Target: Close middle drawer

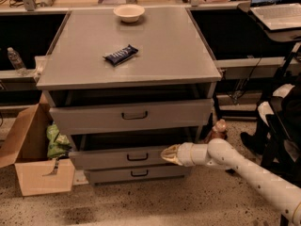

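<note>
The grey cabinet [131, 74] has three drawers. The middle drawer [117, 158], a low grey front with a small dark loop handle [137, 157], stands pulled out a little, further than the taller top drawer [131, 116] above it. The lowest drawer front [138, 173] sits further back. My gripper [168, 155], at the end of the white arm [235, 166] reaching in from the lower right, rests against the middle drawer's front, right of its handle.
A dark snack bar [121, 54] and a white bowl [129, 12] lie on the cabinet top. An open cardboard box [35, 161] with green bags stands at the left. A brown bottle [217, 130] stands on the floor right of the cabinet. Dark chairs are at the right.
</note>
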Tool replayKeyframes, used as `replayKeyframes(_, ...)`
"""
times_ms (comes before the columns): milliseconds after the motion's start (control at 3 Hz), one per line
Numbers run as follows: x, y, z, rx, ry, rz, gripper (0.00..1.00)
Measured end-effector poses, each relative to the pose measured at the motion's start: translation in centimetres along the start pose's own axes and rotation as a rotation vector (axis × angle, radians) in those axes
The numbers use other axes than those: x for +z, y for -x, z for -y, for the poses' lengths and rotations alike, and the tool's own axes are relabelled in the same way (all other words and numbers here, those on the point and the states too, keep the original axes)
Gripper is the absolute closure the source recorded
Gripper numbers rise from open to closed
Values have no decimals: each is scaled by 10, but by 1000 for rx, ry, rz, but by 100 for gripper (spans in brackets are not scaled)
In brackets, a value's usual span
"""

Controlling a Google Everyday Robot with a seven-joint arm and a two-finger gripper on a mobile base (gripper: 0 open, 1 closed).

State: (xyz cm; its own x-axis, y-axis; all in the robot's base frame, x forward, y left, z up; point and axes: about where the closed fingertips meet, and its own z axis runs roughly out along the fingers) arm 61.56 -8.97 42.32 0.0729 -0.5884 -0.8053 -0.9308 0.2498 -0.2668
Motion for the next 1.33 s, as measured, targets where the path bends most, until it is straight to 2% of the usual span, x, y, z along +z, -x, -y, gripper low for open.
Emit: replayKeyframes(1333, 10, -3, 12, 9, -3, 5, 100)
